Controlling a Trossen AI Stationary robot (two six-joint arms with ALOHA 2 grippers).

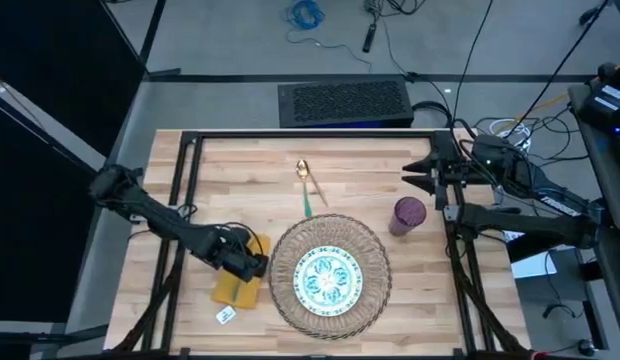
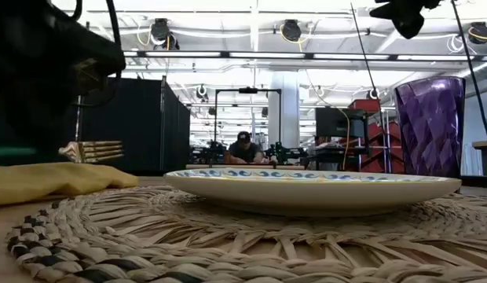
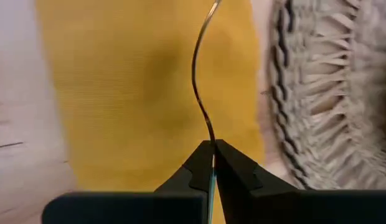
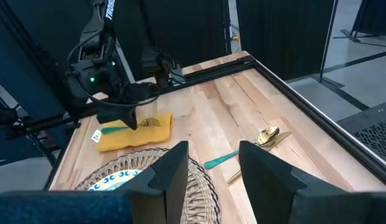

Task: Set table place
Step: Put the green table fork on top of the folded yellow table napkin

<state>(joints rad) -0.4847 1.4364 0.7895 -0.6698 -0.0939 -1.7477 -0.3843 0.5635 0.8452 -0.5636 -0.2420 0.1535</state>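
A blue-green patterned plate [image 1: 328, 277] sits on the round woven straw mat [image 1: 330, 238] near the table's front edge. Left of the mat lies the mustard-yellow napkin [image 1: 233, 288]. My left gripper [image 1: 248, 263] hovers over the napkin, shut on a green-handled gold fork [image 4: 149, 122], whose tines [image 2: 94, 149] stand on edge just over the cloth. The purple cup [image 1: 408, 215] stands right of the mat. Gold cutlery with a green handle [image 1: 306, 190] lies behind the mat. My right gripper [image 1: 418, 176] waits open at the far right, touching nothing. My left gripper pinches the fork's green handle [image 3: 211, 182] between its two fingers, which point down from above and lie across the handle. The fork is turned on its edge, its gold neck [image 3: 199, 81] reaching out over the napkin [image 3: 137, 87]. Whether the tines touch the cloth I cannot tell.
A small white tag [image 1: 225, 315] lies in front of the napkin. Black frame rails [image 1: 185, 180] run along the table's left, far and right sides. Bare wood lies between the mat and the far rail. A person sits far off in the room [image 2: 245, 149].
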